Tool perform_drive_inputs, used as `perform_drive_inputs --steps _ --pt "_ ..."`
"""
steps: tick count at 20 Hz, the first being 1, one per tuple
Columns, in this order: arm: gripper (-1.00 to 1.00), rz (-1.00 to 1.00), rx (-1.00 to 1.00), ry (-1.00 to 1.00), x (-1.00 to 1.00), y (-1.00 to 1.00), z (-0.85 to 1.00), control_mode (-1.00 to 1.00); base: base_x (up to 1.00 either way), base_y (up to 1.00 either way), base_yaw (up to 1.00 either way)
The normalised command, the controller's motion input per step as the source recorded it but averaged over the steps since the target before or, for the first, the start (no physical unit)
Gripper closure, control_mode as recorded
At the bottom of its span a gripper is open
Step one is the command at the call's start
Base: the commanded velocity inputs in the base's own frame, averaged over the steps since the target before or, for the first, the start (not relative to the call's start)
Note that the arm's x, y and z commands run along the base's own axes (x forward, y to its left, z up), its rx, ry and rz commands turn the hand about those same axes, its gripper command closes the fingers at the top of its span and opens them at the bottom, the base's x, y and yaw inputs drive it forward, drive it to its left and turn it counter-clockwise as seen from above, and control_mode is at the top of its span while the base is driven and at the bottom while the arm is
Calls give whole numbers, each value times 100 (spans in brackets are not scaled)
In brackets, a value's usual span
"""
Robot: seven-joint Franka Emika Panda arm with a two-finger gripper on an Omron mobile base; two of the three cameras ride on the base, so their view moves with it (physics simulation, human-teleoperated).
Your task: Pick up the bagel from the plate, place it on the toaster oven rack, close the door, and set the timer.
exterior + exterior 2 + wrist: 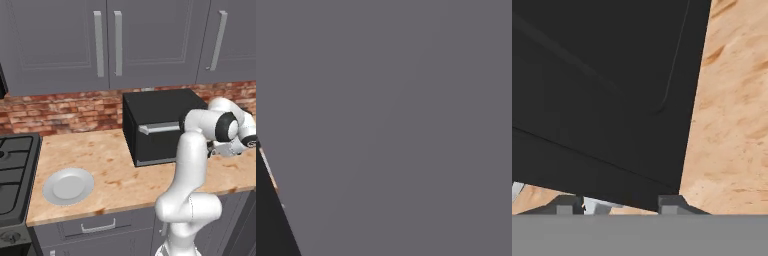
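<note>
The light-grey plate (68,185) lies bare on the wooden counter (105,160), left of the arm. The bagel is out of view. The black toaster oven (161,102) stands at the back with its door (156,145) shut and its silver bar handle (159,128) across the top. The rack is hidden behind the door. My hand (223,148) sits low at the oven's right side, partly behind my own arm. In the hand view my gripper (617,206) is open. Its fingertips (669,204) stand apart against the oven's black wall (602,90), with a small silvery bit between them.
A black stove (15,170) borders the counter on the left. Grey wall cabinets (110,40) hang above a brick backsplash (70,112). A drawer front (97,226) runs below the counter edge. A flat grey surface (406,125) stands close in the right base view.
</note>
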Motion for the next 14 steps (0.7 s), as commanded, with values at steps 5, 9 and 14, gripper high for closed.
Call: perform_drive_inputs --steps 5,9,14 --pt "100 -7 0 0 -10 -56 -17 -100 0 0 0" --pt "100 -8 0 0 -14 -33 -3 -100 0 0 0" --pt "100 -10 0 -7 -24 7 46 -100 0 0 0"
